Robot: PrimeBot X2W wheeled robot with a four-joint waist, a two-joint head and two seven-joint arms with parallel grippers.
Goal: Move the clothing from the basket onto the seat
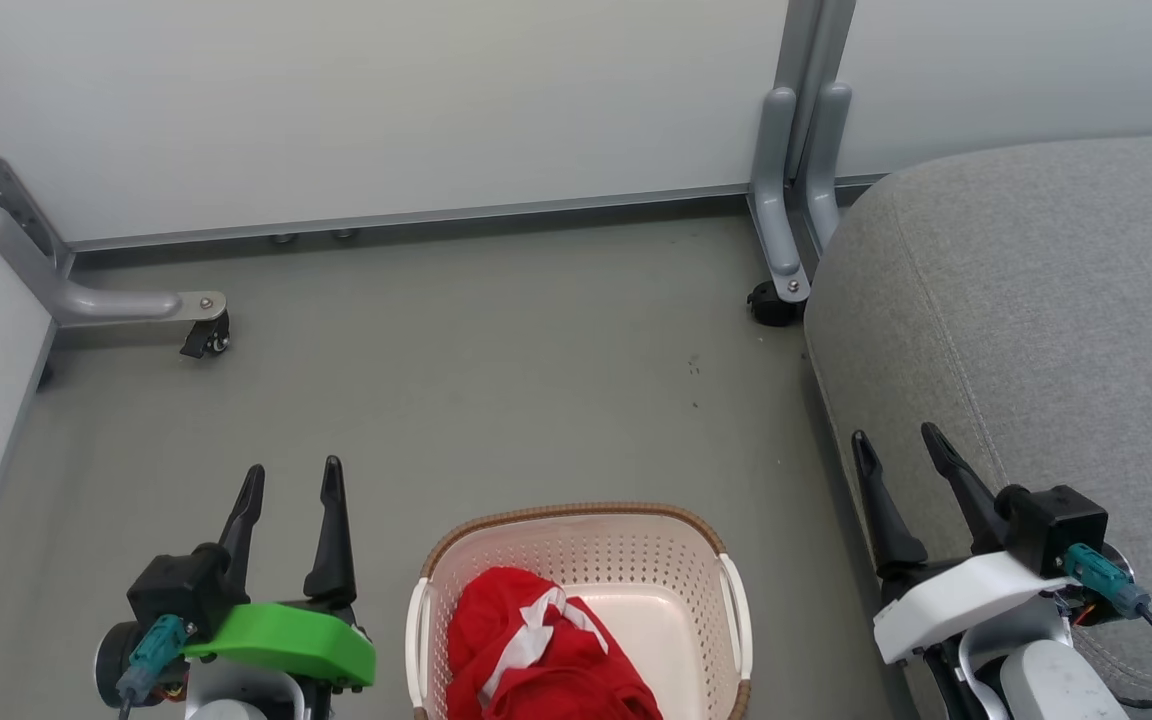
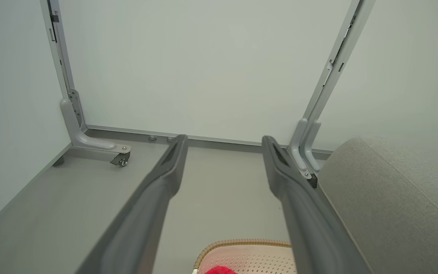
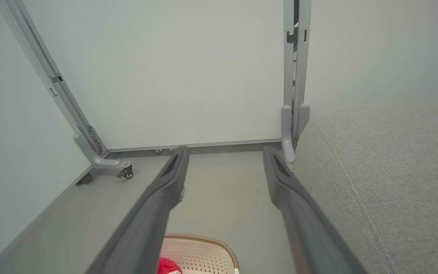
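Observation:
The cream perforated basket (image 1: pixel 726 585) with a brown rim stands on the floor at the bottom middle of the head view. Red clothing (image 1: pixel 536 650) with white stripes lies bunched in its left half; a red scrap of clothing (image 2: pixel 219 270) and basket rim (image 2: pixel 242 242) show low in the left wrist view, and clothing (image 3: pixel 169 266) in the basket (image 3: pixel 203 251) in the right wrist view. The grey seat (image 1: pixel 1036 300) fills the right side. My left gripper (image 1: pixel 294 475) hovers open left of the basket. My right gripper (image 1: pixel 898 436) is open by the seat's edge, holding nothing.
Pale partition panels close off the back and left. Their grey metal feet with castors stand at the back left (image 1: pixel 136 300) and beside the seat (image 1: pixel 786 240). Bare grey floor (image 1: pixel 496 380) stretches between the basket and the panels.

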